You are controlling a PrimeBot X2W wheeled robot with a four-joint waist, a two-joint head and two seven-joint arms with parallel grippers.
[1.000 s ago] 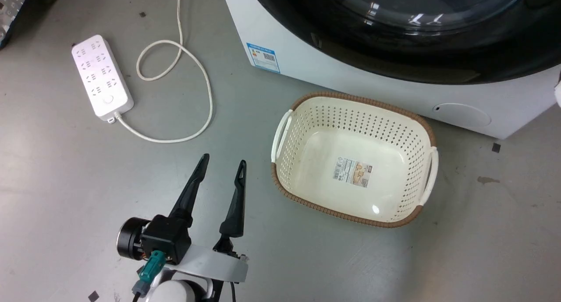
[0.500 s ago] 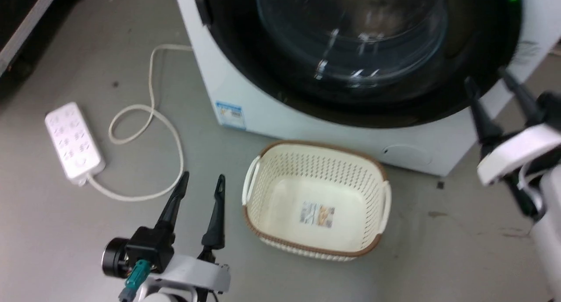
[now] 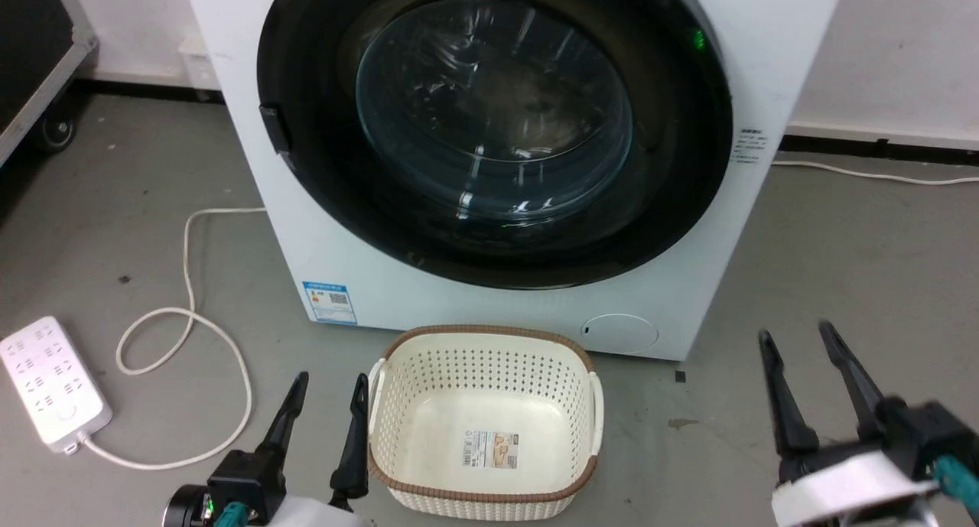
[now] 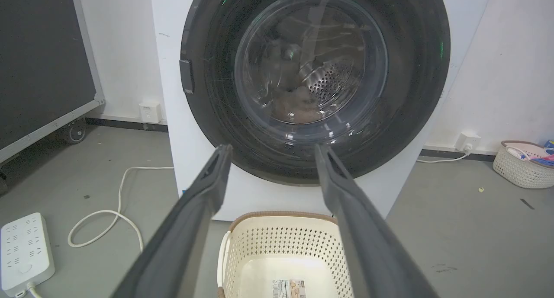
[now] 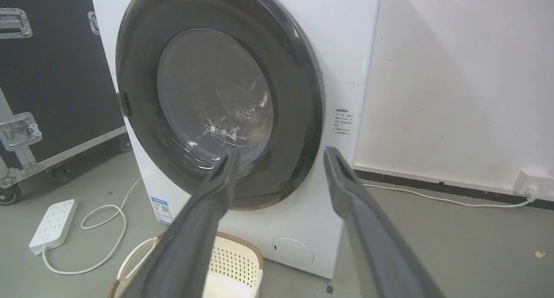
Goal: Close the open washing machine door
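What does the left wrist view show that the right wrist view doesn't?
Left wrist: a second basket at far right, and drum holes. Right wrist: a round flap and case latches. Both: the door, the cream basket, the power strip.
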